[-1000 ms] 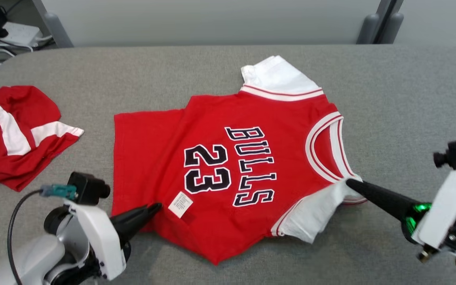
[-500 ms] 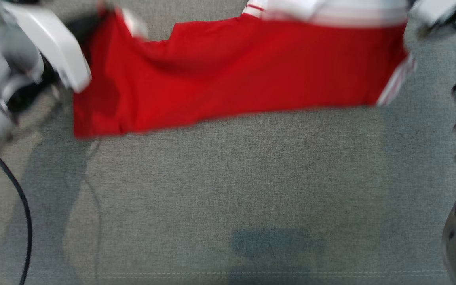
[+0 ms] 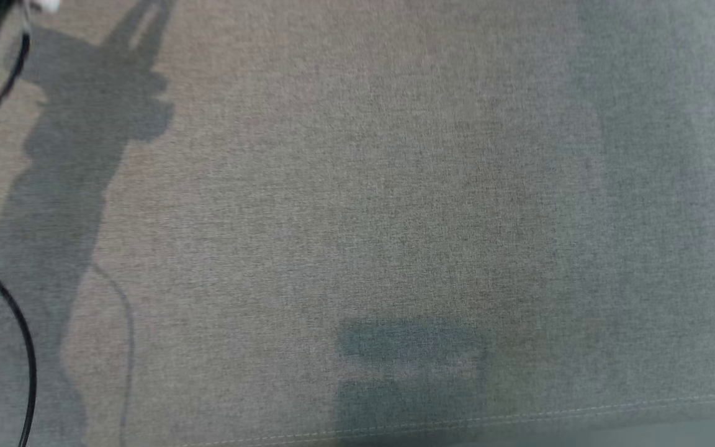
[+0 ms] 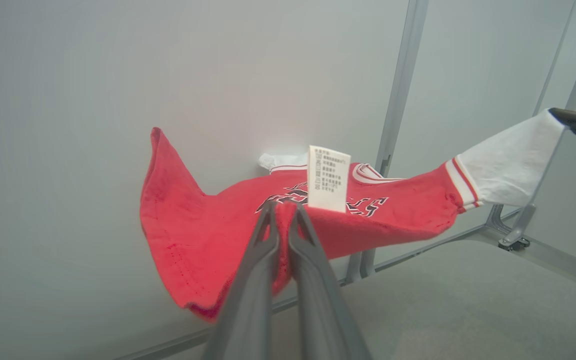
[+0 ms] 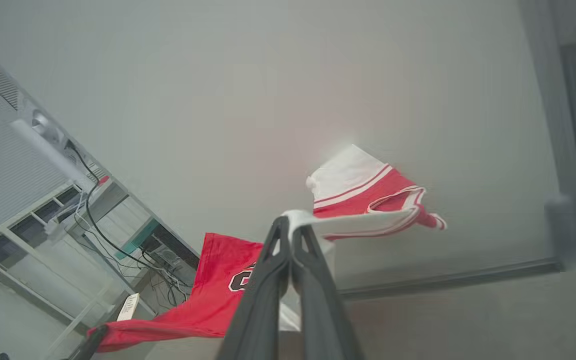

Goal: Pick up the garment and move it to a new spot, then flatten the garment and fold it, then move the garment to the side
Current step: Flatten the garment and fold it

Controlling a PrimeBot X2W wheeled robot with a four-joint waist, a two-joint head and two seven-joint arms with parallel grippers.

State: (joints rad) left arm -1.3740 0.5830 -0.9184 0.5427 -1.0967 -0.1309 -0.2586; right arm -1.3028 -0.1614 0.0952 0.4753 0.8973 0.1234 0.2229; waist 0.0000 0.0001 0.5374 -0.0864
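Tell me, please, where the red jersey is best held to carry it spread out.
By two opposite ends: the hem beside the care label, where the left fingers pinch, and the white sleeve, where the right fingers pinch. Gripped from each side, the jersey hangs stretched between.

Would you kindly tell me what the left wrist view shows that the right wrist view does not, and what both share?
Left wrist view: the foot of a grey metal frame behind the red and white basketball jersey. Right wrist view: a white shelf rack strung with black cables. Both: the jersey hanging stretched between the left gripper, shut on its red hem, and the right gripper, shut on its white sleeve, with a white care label.
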